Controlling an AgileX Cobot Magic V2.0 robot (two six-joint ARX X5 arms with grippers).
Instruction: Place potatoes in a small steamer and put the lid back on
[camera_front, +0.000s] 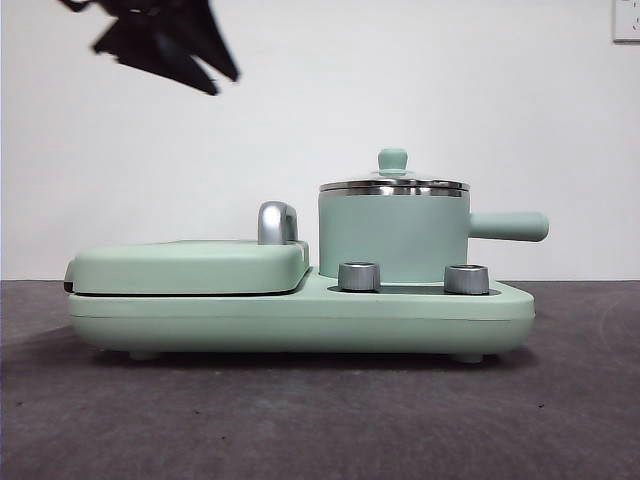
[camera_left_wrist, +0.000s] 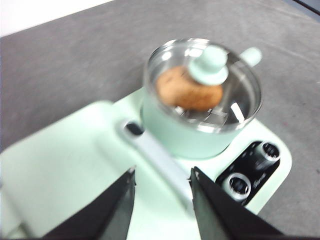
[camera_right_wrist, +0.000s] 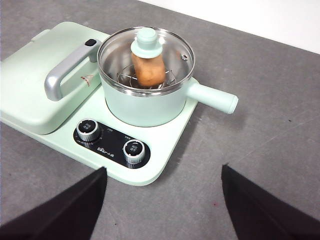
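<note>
One potato (camera_right_wrist: 149, 70) inside lidded steamer (camera_right_wrist: 145, 102) (glass lid (camera_right_wrist: 146, 52) on), both end effectors spread, empty, well apart above.

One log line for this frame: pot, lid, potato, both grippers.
orange-brown potato: inside mint-green steamer pot | glass lid: on pot | left gripper: open, empty, above griddle | right gripper: open, empty, clear of pot

Plain white wall (camera_front: 420, 90) behind dk grey tabletop (camera_front: 300, 420)

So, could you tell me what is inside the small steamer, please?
Through the glass lid, one potato lies on a wire rack in the small steamer. Below the rack is hidden.
</note>
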